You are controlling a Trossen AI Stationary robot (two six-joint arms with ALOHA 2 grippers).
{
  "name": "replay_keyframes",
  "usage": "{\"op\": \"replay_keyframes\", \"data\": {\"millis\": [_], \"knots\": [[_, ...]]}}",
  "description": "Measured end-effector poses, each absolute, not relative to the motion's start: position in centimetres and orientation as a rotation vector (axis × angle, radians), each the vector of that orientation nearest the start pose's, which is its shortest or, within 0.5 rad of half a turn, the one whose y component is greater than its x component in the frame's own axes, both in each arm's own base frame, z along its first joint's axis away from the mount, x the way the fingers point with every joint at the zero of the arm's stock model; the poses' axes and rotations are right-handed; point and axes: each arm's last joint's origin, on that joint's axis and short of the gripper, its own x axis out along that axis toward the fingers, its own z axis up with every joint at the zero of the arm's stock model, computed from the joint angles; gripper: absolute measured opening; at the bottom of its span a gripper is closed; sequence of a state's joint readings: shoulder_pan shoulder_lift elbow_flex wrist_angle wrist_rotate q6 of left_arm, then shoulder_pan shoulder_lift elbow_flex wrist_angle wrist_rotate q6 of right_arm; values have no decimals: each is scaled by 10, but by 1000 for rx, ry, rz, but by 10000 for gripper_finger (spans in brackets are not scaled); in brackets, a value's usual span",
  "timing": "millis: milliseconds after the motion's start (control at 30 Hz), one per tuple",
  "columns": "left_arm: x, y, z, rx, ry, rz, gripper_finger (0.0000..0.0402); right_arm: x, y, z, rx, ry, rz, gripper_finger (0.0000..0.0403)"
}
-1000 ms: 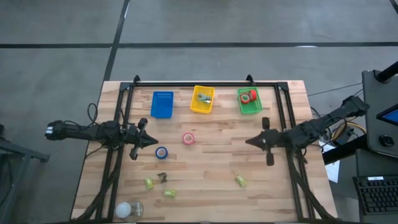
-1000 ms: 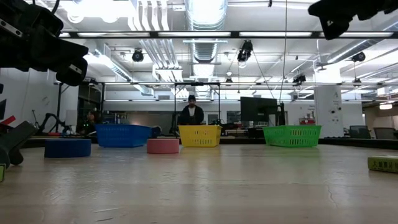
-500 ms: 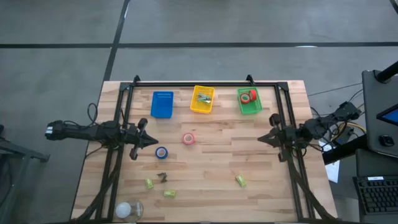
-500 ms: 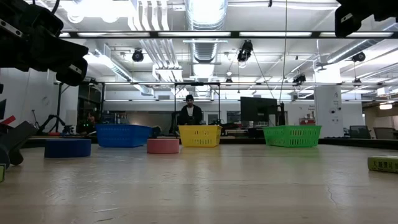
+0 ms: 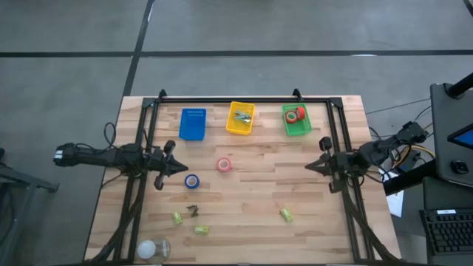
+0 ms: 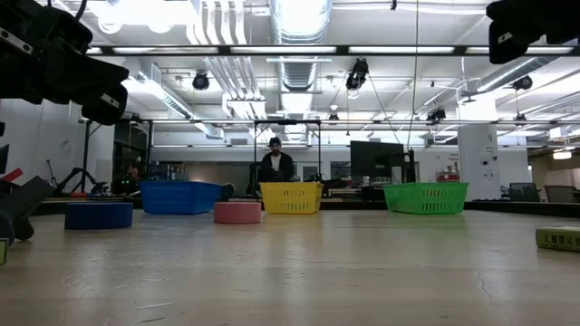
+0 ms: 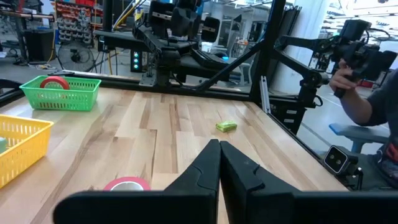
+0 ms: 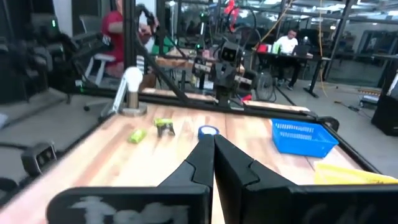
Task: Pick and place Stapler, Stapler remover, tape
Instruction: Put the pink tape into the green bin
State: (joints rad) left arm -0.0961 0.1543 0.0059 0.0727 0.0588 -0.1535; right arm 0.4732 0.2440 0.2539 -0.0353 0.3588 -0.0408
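A pink-red tape roll (image 5: 225, 165) and a blue tape roll (image 5: 192, 181) lie flat on the wooden table, near its middle. More red tape (image 5: 295, 114) sits in the green basket (image 5: 296, 127). Three small yellow-green items (image 5: 177, 217) (image 5: 201, 230) (image 5: 285, 214) and a dark little tool (image 5: 193, 210) lie toward the near edge. My left gripper (image 5: 183, 169) is shut, pointing level at the table's left, just left of the blue roll. My right gripper (image 5: 309, 166) is shut and level at the table's right, holding nothing.
A blue basket (image 5: 194, 124) and a yellow basket (image 5: 241, 118) with small items stand beside the green one along the far edge. A white lamp-like object (image 5: 148, 249) sits at the near left corner. A black frame (image 5: 244, 99) rings the table. People show in the room beyond.
My right gripper has drawn back toward the table's right edge, staying shut and level, with a slight turn of the wrist. It has nearly stopped in the last half second. The rolls and small items lie where they were.
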Motion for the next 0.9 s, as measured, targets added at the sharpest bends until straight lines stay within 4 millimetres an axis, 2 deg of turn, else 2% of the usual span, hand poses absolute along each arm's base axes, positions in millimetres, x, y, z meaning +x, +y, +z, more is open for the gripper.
{"op": "replay_keyframes", "data": {"millis": [133, 267, 567, 800, 900], "knots": [[106, -12, 160, -152, 88, -149, 10, 96, 38, 224, -133, 54, 110, 8], [106, -12, 160, -152, 88, -149, 10, 96, 37, 219, -46, 99, 99, 8], [106, -12, 160, -152, 88, -149, 10, 93, 32, 223, 38, 62, 75, 8], [106, -12, 160, -151, 83, -147, 10, 85, 29, 221, 14, 37, 86, 9], [106, -11, 168, -178, -1, -120, 10, 84, 28, 217, -11, 65, 86, 9]]}}
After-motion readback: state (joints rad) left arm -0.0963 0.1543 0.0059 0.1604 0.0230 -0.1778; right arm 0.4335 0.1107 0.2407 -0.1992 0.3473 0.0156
